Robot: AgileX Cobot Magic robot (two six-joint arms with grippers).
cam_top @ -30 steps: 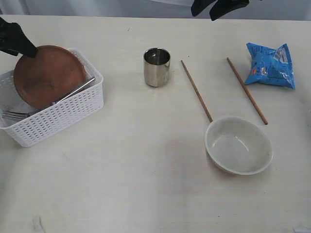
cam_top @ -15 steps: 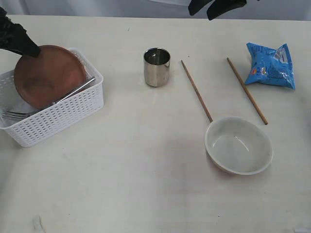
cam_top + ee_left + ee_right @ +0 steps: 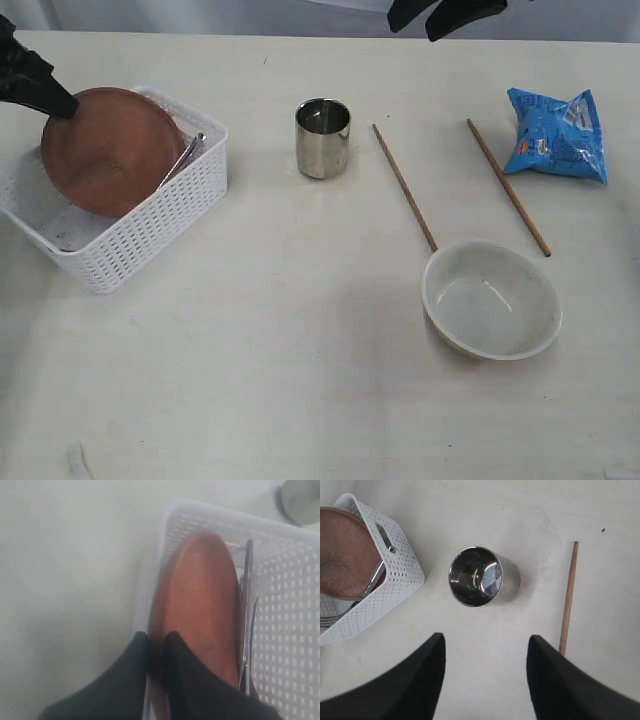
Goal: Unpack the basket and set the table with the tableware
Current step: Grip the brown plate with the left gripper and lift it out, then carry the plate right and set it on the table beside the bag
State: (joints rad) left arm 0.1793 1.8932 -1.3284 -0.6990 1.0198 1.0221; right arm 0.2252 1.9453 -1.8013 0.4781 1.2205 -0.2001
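Observation:
The white lattice basket [image 3: 150, 235] sits askew at the table's left, and the brown round plate [image 3: 112, 150] stands on edge inside it. My left gripper [image 3: 62, 105] is shut on the plate's rim [image 3: 200, 605]. Steel cutlery [image 3: 185, 158] leans beside the plate. On the table [image 3: 280, 350] stand the steel cup [image 3: 322, 137], two separated chopsticks [image 3: 405, 187] [image 3: 508, 187] and the off-white bowl [image 3: 490, 297]. My right gripper [image 3: 440, 15] hangs open at the far edge, above the table behind the cup [image 3: 476, 576]. The wooden spoon is not visible.
A blue snack bag [image 3: 557, 135] lies at the far right beyond the chopsticks. The basket [image 3: 395, 575] stands close to the cup's left side.
My left gripper has closed on the plate and shifted it slightly to the right. The basket has shifted right with it and turned, and the cutlery has slid against the plate. The right arm stayed still.

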